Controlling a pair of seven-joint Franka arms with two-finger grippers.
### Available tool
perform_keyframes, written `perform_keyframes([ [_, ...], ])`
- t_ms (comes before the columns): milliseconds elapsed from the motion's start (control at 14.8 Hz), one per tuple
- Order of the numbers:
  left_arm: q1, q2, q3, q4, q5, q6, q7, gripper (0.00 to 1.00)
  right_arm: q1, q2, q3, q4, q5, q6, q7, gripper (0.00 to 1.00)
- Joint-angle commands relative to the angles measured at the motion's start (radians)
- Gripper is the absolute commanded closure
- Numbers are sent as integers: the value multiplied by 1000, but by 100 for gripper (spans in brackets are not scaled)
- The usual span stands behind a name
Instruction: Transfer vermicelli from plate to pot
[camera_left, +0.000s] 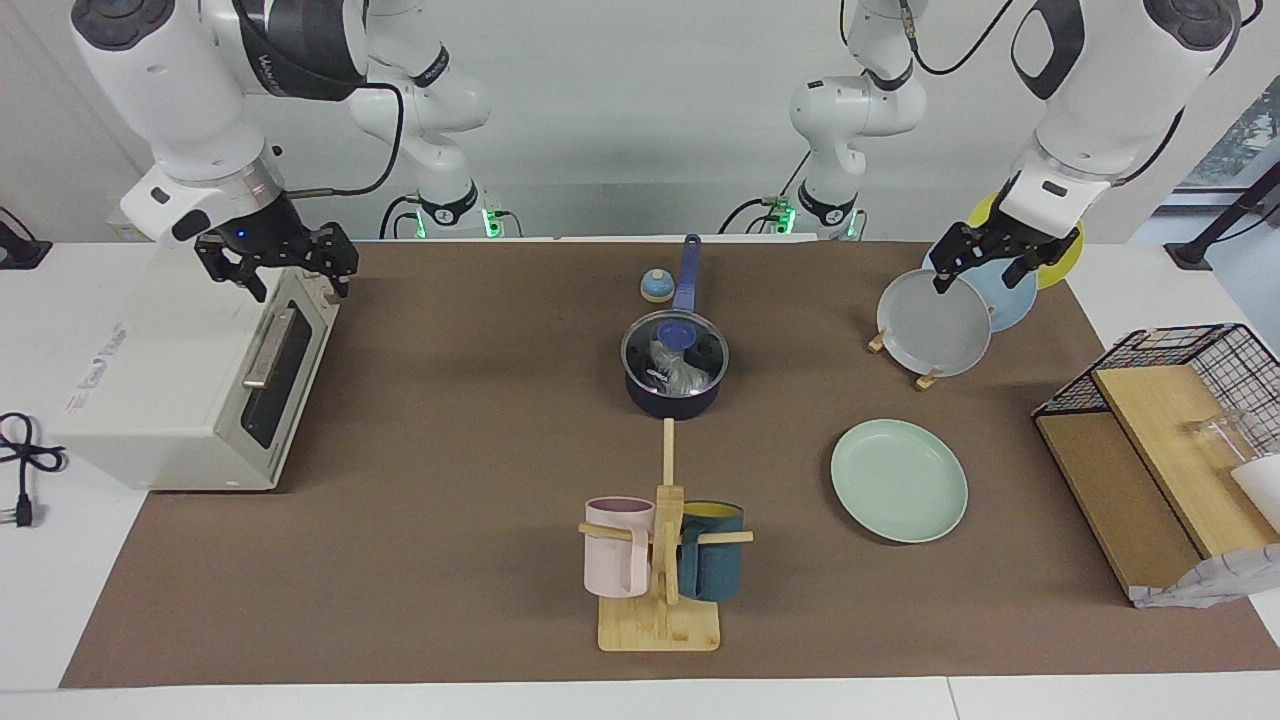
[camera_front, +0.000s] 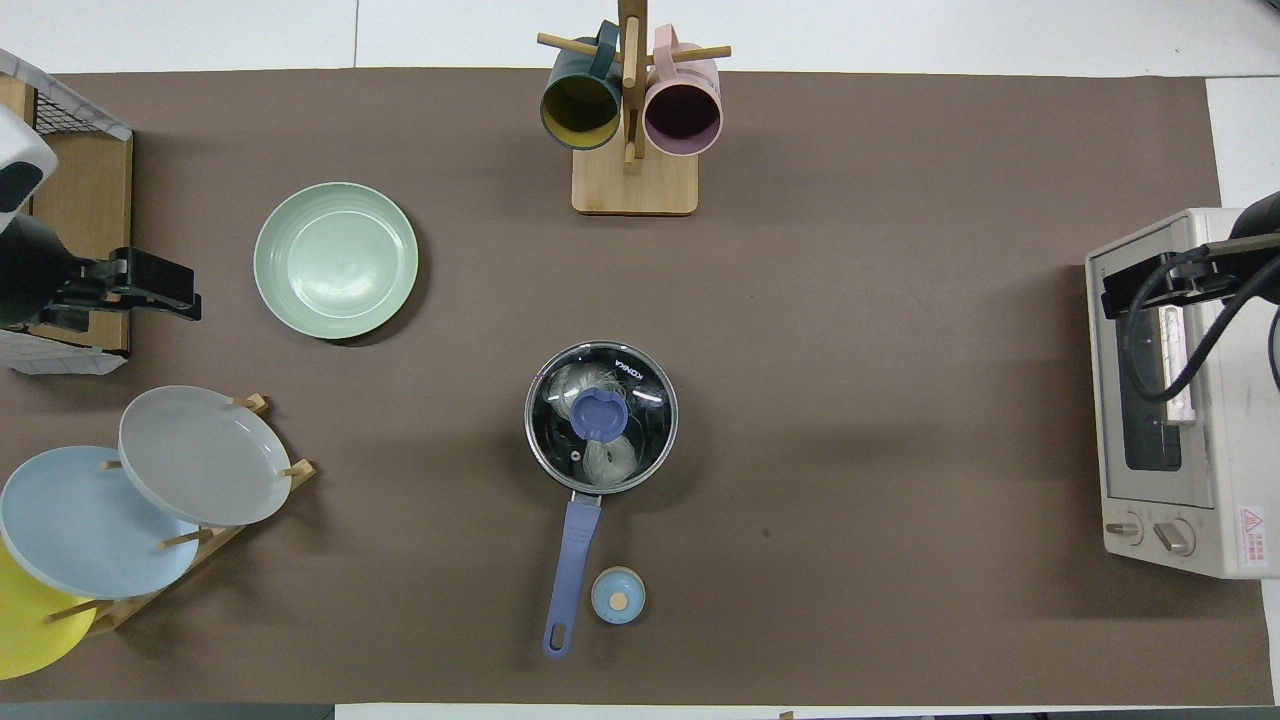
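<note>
Overhead view, toaster oven (camera_front: 1170, 390): the largest thing, at the right arm's end of the table; its outer side runs off the picture's edge.
Wire basket (camera_left: 1180, 420): at the left arm's end, cut off by the picture's edge in both views.
Plate (camera_front: 336, 260): bare, lying flat, farther from the robots than the rack of grey, blue and yellow plates (camera_front: 205, 455).
Pot (camera_front: 601, 418): mid-table, a glass lid (camera_front: 640, 385) on it, handle pointing toward the robots.
Vermicelli (camera_front: 612, 458): inside the pot, seen only through the lid; the blue lid knob hides part of it.
Right gripper (camera_left: 278, 262): raised over the toaster oven's top edge, fingers spread apart, holding nothing.
Left gripper (camera_left: 990, 265): near the rack of plates, fingers apart, nothing held; in the overhead view only its dark tip shows.
</note>
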Motion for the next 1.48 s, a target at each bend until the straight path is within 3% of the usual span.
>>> perform_keyframes([
  [0, 10, -17, -8, -16, 21, -8, -6, 0, 4, -18, 4, -4, 5, 4, 21, 0],
  [270, 10, -17, -8, -16, 21, -8, -6, 0, 7, -24, 1, -5, 73, -42, 32, 0],
  [472, 10, -17, -8, -16, 21, -8, -6, 0, 41, -68, -5, -50, 65, -50, 39, 0],
  [540, 10, -17, -8, -16, 21, -8, -6, 0, -2, -66, -7, -59, 15, 0, 32, 0],
  [1417, 10, -17, -8, -14, 21, -8, -6, 0, -1, -64, 4, -51, 22, -33, 36, 0],
])
